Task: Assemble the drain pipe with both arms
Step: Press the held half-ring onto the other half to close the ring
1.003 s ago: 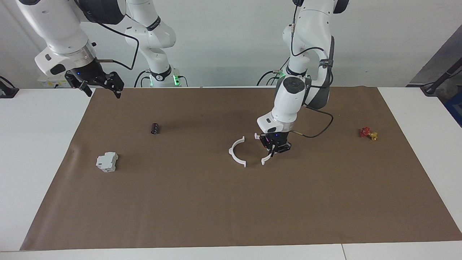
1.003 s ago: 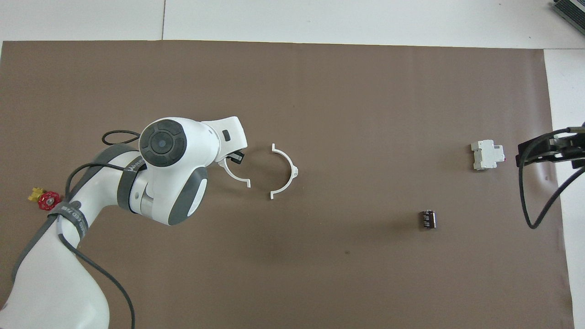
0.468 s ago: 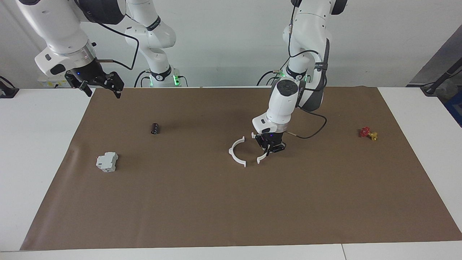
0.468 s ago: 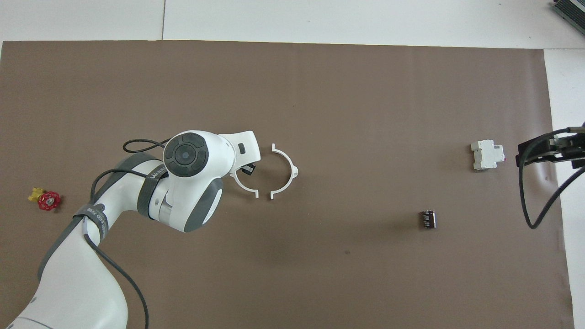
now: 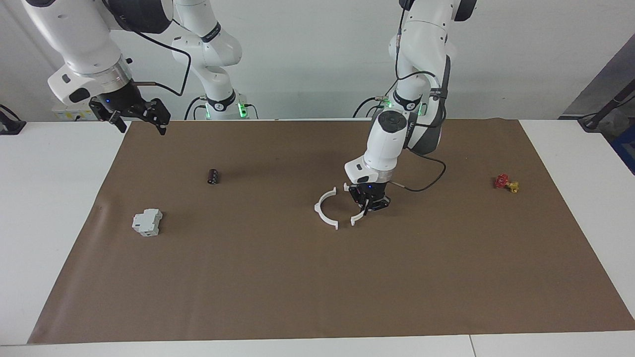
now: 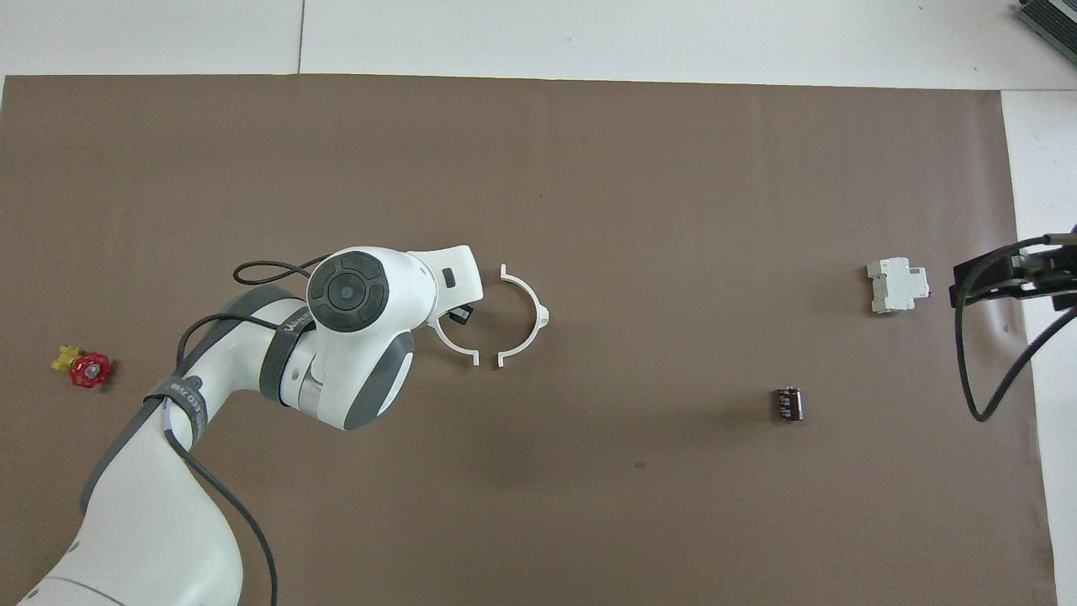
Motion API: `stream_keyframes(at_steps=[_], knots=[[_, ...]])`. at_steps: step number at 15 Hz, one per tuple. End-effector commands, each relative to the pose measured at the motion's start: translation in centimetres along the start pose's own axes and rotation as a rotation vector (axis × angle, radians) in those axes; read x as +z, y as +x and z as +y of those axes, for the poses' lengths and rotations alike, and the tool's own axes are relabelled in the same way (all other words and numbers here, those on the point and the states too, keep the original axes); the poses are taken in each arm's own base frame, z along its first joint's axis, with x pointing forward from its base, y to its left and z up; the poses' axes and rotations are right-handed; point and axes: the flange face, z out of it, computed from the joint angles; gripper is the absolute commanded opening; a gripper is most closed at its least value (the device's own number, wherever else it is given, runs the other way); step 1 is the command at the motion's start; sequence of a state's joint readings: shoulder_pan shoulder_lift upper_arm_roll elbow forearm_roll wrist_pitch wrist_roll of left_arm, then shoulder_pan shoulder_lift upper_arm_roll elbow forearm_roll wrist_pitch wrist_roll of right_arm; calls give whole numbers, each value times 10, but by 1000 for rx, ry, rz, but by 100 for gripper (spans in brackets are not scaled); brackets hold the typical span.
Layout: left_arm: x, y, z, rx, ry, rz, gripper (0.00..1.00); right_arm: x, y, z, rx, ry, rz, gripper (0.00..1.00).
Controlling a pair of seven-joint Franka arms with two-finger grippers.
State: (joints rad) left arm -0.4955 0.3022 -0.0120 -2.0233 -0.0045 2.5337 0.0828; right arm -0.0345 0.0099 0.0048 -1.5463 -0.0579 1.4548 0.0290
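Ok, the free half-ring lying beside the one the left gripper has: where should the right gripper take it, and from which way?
Probably mid-arc, from straight above. The free half-ring lies flat on the mat, so a thin band is all there is to pinch. Its open side faces the held half-ring in the left gripper, so keep clear of the end tabs that must meet. The right gripper waits, raised.

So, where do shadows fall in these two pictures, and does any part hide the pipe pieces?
Facing view: light is soft and even; a faint shadow lies on the brown paper beside the black cylinder. Overhead view: the left arm's white wrist covers the left gripper and part of its half-ring; the free half-ring shows whole, and a dim shadow patch lies nearer the robots.
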Motion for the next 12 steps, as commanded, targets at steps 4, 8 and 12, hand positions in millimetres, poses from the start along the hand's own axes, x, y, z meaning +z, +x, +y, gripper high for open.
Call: stream_keyframes(at_steps=[4,8,12], knots=[[20,0,14,30,5,37,0,-3,-2,2,5,22,-1,100],[20,0,24,42,1,34,0,-3,-2,2,5,22,-1,100],[20,1,29,49,-1,39,0,-3,-2,1,4,22,-1,100]])
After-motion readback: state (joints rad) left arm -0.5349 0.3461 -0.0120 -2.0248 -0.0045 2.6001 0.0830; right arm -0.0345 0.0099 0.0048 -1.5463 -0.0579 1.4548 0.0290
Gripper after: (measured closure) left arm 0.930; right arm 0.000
